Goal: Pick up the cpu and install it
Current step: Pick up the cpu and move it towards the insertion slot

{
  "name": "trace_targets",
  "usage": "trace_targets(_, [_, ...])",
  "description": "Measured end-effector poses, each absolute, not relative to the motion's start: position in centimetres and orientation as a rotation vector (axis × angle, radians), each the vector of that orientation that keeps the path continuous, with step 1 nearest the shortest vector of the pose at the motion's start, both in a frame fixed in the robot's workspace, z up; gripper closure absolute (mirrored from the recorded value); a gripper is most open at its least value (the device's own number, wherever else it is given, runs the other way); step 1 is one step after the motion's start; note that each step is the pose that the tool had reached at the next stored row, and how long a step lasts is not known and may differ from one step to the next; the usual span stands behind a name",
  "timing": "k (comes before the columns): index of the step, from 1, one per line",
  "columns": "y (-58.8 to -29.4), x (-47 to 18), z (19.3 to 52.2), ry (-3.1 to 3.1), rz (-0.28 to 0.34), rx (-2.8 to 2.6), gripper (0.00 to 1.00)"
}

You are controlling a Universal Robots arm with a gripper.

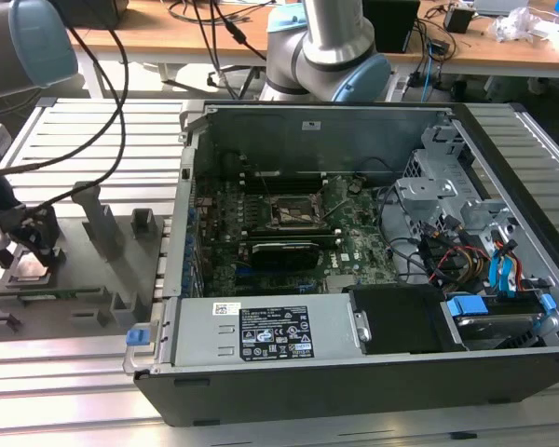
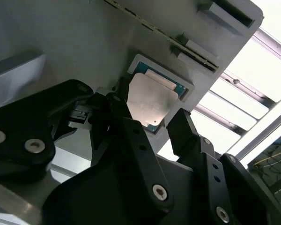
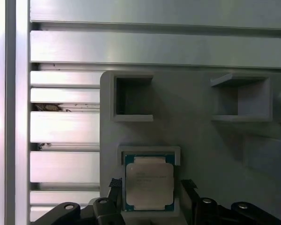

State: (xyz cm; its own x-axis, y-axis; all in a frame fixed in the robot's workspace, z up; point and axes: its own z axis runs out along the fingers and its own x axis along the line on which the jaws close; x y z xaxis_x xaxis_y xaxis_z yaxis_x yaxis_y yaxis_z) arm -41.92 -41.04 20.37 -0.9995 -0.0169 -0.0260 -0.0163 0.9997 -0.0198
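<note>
1. Hand [image 1: 30, 256] sits at the exterior view's 9 o'clock edge, well apart from the open PC case [image 1: 354, 382]. It is low over the grey fixture plate [image 1: 93, 279] on the slatted aluminium desk [image 1: 65, 391].
2. The cpu [image 3: 149, 183] lies flat in a shallow square pocket of that plate, metal lid up, green rim showing round it. It is not in the case.
3. Hand state: jaws parted and straddling the cpu, with one black finger [image 3: 114, 187] on each side. In the first wrist view we see a thin gap between each fingertip and the chip edge, so nothing is gripped.
4. The second wrist view agrees: the cpu [image 2: 150, 101] sits between the two fingers [image 2: 131, 129], seated in its pocket and not tilted.
5. The plate also carries two box-shaped recesses [image 3: 133, 98] near the cpu pocket, plus upright ribs [image 1: 102, 219] that we see in the exterior view.
6. The case lies on its side with the motherboard [image 1: 261, 242] exposed. The black square socket frame [image 1: 293, 212] is at about 10 o'clock from the case centre. The long black graphics card [image 1: 284, 251] is just beside it at its 6 o'clock.
7. The power supply [image 1: 261, 340] runs along the case's 6 o'clock edge. The drive cage [image 1: 429, 186] and cable bundle [image 1: 466, 261] are at 3 o'clock.
8. The arm's base [image 1: 326, 47] stands at 12 o'clock behind the case.
</note>
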Motion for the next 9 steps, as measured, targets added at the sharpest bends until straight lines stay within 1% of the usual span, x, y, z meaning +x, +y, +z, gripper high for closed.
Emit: trace_targets(9, [-41.03,-41.92,19.46,3.115,-0.032,-0.029,0.40])
